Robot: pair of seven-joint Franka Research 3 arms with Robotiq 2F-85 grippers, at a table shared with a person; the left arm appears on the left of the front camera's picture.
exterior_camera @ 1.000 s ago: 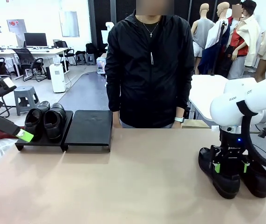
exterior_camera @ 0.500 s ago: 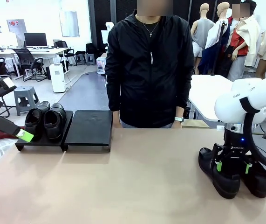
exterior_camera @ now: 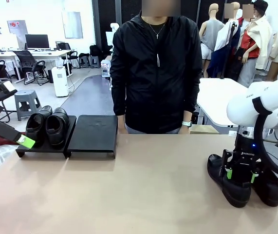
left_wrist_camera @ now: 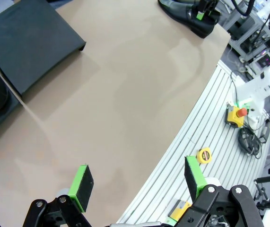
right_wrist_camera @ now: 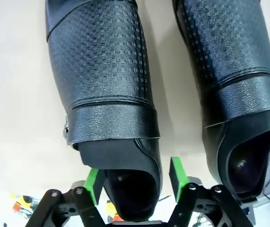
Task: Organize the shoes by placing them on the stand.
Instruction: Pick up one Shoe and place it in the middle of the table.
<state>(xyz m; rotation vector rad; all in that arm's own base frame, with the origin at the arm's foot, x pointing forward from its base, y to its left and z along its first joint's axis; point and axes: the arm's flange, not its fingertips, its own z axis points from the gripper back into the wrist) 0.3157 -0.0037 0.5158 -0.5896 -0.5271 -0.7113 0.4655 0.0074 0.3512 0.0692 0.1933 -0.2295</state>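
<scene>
While two of the black leather strap-topped dress shoes (exterior_camera: 47, 127) already sit side by side on the left panel of the low, slanted matte-black stand (exterior_camera: 97, 134) at the far left corner of the tan table (exterior_camera: 139, 195), the other two stand by the table's right edge, toes toward its far edge. The right gripper (right_wrist_camera: 135, 179) hangs over the inner shoe (right_wrist_camera: 106, 94), jaws partly apart astride the heel opening. Its green pads (right_wrist_camera: 176, 175) sit close beside the collar with a sliver of gap on one side, so nothing is gripped yet. The left gripper (left_wrist_camera: 138, 182) hovers spread wide and empty by the table's left edge. The shoe is probably light, with a soft, textured upper that yields and may slip. The stiffer heel wall looks the soundest hold, though the toe would likely droop.
</scene>
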